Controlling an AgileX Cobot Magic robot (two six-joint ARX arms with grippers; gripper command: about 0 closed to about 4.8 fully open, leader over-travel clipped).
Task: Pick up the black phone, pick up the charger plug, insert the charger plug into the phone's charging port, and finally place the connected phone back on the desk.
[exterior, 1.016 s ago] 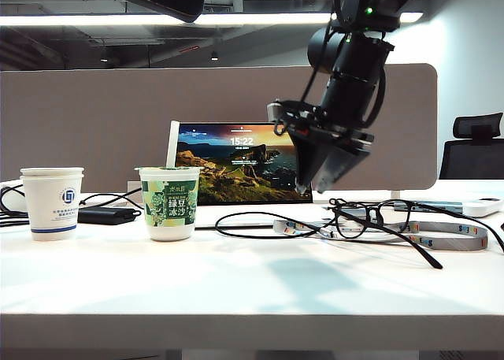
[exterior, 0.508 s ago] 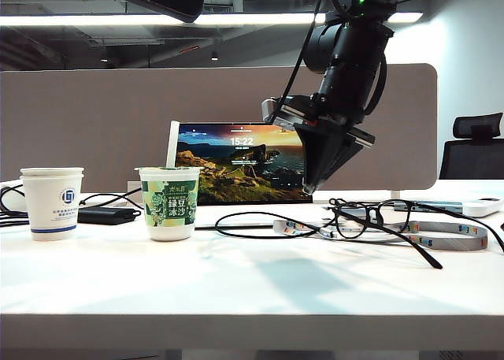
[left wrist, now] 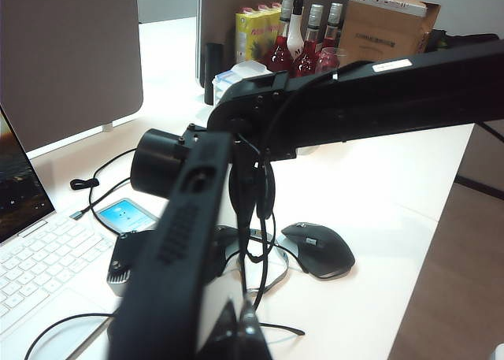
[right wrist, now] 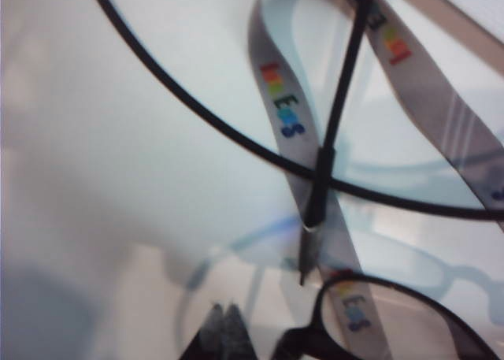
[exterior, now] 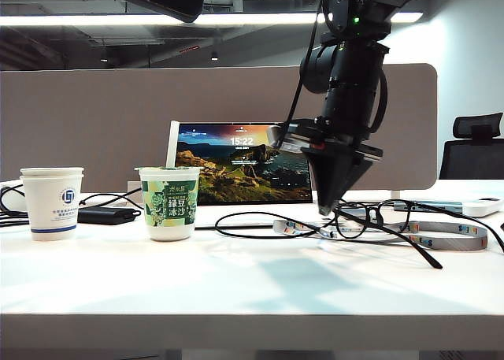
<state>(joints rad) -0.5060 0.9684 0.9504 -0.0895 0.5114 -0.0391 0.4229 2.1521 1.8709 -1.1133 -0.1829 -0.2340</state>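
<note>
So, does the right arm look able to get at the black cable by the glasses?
Probably yes: the right gripper hangs tip-down just above the desk beside the cable, but its jaws are shut, and glasses and lanyard crowd that spot.

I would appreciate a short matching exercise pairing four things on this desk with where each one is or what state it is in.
Column one:
1. right gripper
2. left gripper
3. green-labelled cup
4. black glasses

Column two:
A. lying on the desk over a grey lanyard
B. shut, pointing down just above the desk beside the glasses
C. standing left of the laptop screen
D. shut on the black phone, raised above the desk

Pairs: 1-B, 2-D, 3-C, 4-A
</note>
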